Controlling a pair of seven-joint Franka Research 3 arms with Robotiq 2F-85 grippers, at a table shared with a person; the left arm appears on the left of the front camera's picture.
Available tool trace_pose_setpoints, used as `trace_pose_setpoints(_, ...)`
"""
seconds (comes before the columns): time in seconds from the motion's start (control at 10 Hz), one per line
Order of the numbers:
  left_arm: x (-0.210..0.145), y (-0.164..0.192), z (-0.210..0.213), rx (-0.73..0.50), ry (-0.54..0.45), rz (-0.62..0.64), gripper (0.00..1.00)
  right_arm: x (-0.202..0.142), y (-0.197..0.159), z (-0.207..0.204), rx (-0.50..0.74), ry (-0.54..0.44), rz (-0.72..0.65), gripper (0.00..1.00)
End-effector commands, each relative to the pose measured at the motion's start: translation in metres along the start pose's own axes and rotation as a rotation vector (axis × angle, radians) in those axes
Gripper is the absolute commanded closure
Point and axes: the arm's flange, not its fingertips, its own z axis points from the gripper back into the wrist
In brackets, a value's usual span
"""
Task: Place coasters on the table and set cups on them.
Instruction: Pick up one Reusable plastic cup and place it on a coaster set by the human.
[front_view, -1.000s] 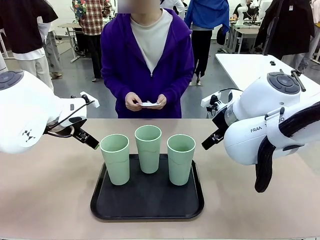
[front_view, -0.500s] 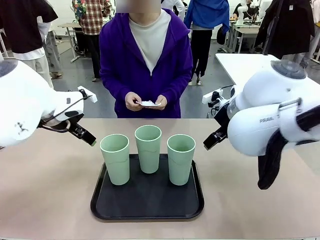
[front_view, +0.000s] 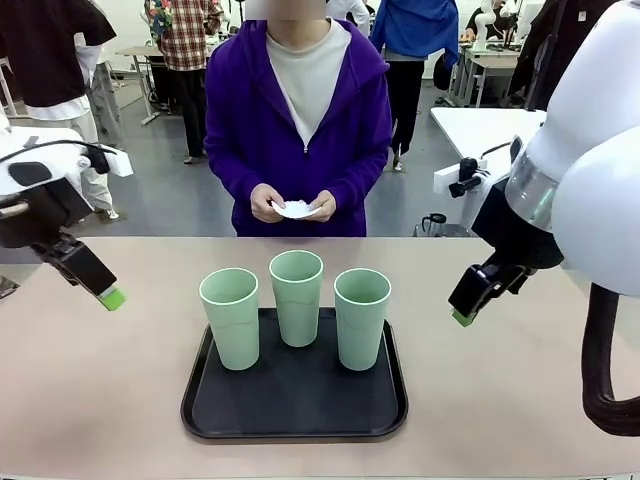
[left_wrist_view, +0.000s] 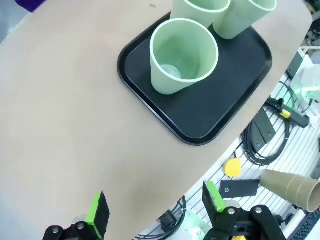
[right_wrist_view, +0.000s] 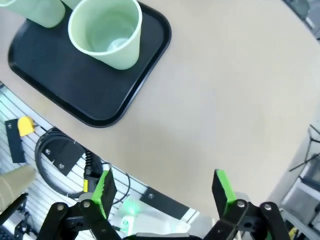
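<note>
While both my arms hang over the desk (front_view: 100, 400), my left gripper (left_wrist_view: 156, 210) is spread wide, with nothing between its green pads (left_wrist_view: 97, 216). It hovers above the left side of the desk, well apart from the tray (front_view: 295, 405). My right gripper (right_wrist_view: 164, 192) is spread wide and empty too, hovering above the right side of the desk, clear of the tray's right edge. The black tray with rounded corners lies in the middle of the desk. Three pale green cups (front_view: 230, 318) stand upright on it in a shallow arc, close together, the middle one farthest from me. All three are empty inside. Across the desk stands a person (front_view: 300, 110) in a purple hooded jacket, whose two hands (front_view: 265, 204) hold the white paper coasters (front_view: 297, 209) at waist height, above the far edge. How many coasters there are I cannot tell.
</note>
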Motion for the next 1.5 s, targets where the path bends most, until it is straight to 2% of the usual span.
trace_pose_setpoints(0.0, 0.023, 0.013, -0.024, 0.077, -0.033, -0.013, 0.00, 0.020, -0.010, -0.019, -0.024, -0.032, 0.008, 0.00)
trace_pose_setpoints(0.1, 0.023, 0.013, -0.024, 0.077, -0.033, -0.013, 0.00, 0.020, -0.010, -0.019, -0.024, -0.032, 0.008, 0.00)
trace_pose_setpoints(0.2, 0.006, 0.002, -0.005, 0.018, -0.012, -0.001, 0.00, 0.004, -0.002, -0.004, -0.003, -0.009, 0.000, 0.00)
trace_pose_setpoints(0.3, 0.001, 0.029, -0.008, -0.198, -0.087, 0.066, 0.00, -0.009, -0.036, -0.017, 0.369, -0.195, -0.120, 0.00)
trace_pose_setpoints(0.4, -0.005, 0.054, -0.005, -0.394, -0.209, 0.106, 0.00, -0.026, -0.072, -0.023, 0.665, -0.364, -0.262, 0.00)
trace_pose_setpoints(0.5, -0.018, 0.083, -0.004, -0.616, -0.323, 0.170, 0.00, -0.046, -0.103, -0.035, 0.885, -0.456, -0.424, 0.00)
trace_pose_setpoints(0.6, -0.025, 0.120, -0.010, -0.855, -0.407, 0.224, 0.00, -0.064, -0.133, -0.048, 1.067, -0.559, -0.529, 0.00)
trace_pose_setpoints(0.7, -0.042, 0.151, -0.019, -1.111, -0.533, 0.226, 0.00, -0.085, -0.161, -0.064, 1.262, -0.642, -0.632, 0.00)
trace_pose_setpoints(0.8, -0.060, 0.167, -0.032, -1.229, -0.556, 0.267, 0.00, -0.100, -0.172, -0.076, 1.364, -0.635, -0.679, 0.00)
trace_pose_setpoints(0.9, -0.070, 0.180, -0.038, -1.299, -0.543, 0.336, 0.00, -0.109, -0.176, -0.085, 1.432, -0.636, -0.687, 0.00)
trace_pose_setpoints(1.0, -0.075, 0.188, -0.040, -1.315, -0.528, 0.382, 0.00, -0.116, -0.178, -0.092, 1.454, -0.623, -0.707, 0.00)
trace_pose_setpoints(1.2, -0.088, 0.187, -0.036, -1.271, -0.499, 0.470, 0.00, -0.131, -0.179, -0.099, 1.473, -0.558, -0.746, 0.00)
trace_pose_setpoints(1.4, -0.094, 0.183, -0.025, -1.184, -0.424, 0.532, 0.00, -0.142, -0.173, -0.101, 1.460, -0.498, -0.776, 0.00)
